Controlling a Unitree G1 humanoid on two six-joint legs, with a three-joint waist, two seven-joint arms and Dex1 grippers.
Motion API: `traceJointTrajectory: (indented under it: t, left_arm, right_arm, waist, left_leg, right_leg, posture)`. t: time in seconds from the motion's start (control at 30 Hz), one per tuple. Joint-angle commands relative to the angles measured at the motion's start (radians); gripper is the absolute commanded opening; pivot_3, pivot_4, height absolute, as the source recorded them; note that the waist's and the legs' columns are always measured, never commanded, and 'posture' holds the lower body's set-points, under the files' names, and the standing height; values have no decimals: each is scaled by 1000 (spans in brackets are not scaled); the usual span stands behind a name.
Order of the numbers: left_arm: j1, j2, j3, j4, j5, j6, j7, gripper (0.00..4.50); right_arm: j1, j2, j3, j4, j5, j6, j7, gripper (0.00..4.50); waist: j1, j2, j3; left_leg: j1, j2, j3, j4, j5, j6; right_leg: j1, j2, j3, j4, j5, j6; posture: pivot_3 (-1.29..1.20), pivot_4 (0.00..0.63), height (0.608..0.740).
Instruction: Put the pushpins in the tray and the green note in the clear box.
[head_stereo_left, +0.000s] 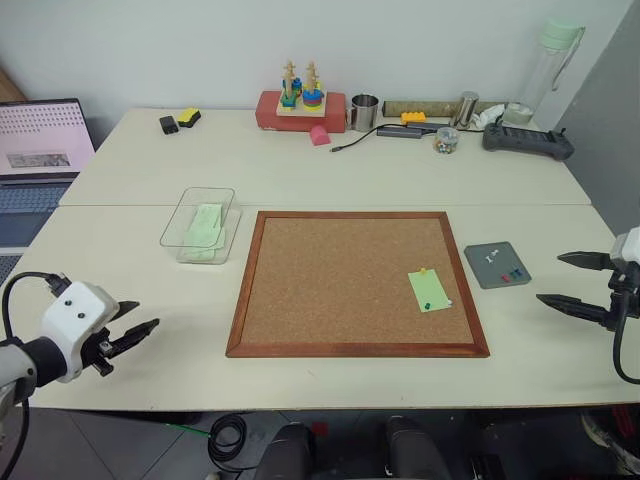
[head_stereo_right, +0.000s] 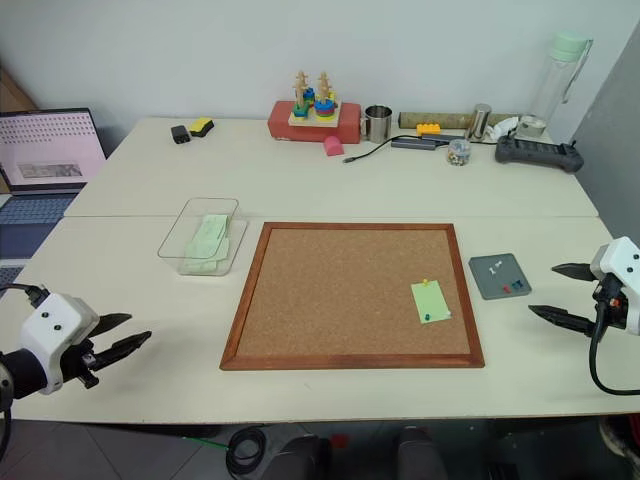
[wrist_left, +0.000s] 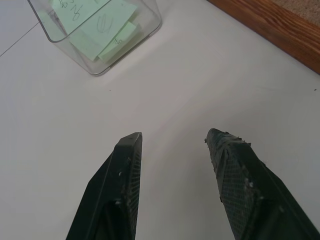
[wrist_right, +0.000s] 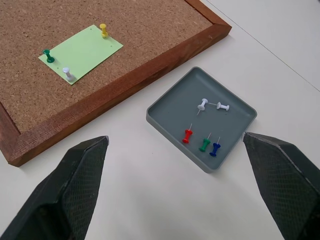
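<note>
The green note is being held flat on the cork board near its right edge by three pushpins: a yellow pin, a dark green pin and a white pin. The note's long axis is being seen, in the head views, running from the far edge of the board toward the near edge, tilted slightly to the right; the yellow pin is marking its far end, the green and white pins its near end.

The tray is lying on the table just right of the board's frame, with five loose pins already in it. The clear box is standing left of the board, well apart from the note, with paler green sheets inside.

The right gripper is being held wide open beside the tray, gripping nothing. The left gripper is being held partly open over bare table, also empty.

Risks are being judged as follows: the pin heads are tiny, so a slightly offset closure is likely to miss or to flick a pin away; if the note is pulled before all pins are out, tearing is likely; the white pin could be overlooked.
</note>
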Motion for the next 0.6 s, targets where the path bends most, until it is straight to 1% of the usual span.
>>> traceJointTrajectory:
  t: [0.03, 0.3, 0.6]
  left_arm:
    - [-11, 7, 38, -9, 2, -12, -8, 2189]
    - [-7, 5, 44, -12, 4, 11, -9, 2189]
    - [-36, -4, 42, 5, -22, -19, -46, 2189]
  right_arm:
    - [-17, 1, -15, -8, -8, -19, -1, 4500]
    - [-30, 8, -12, -3, -20, -22, 6, 4500]
    - [-50, 15, -6, -7, -24, -25, 7, 4500]
  waist:
    - [0, 0, 0]
    - [0, 0, 0]
    - [0, 0, 0]
  left_leg:
    - [0, 0, 0, 0, 0, 0]
    - [0, 0, 0, 0, 0, 0]
    - [0, 0, 0, 0, 0, 0]
  right_leg:
    - [0, 0, 0, 0, 0, 0]
    - [0, 0, 0, 0, 2, 1]
    - [0, 1, 0, 0, 4, -1]
  posture:
    - [0, 150, 740]
    - [0, 150, 740]
    - [0, 150, 740]
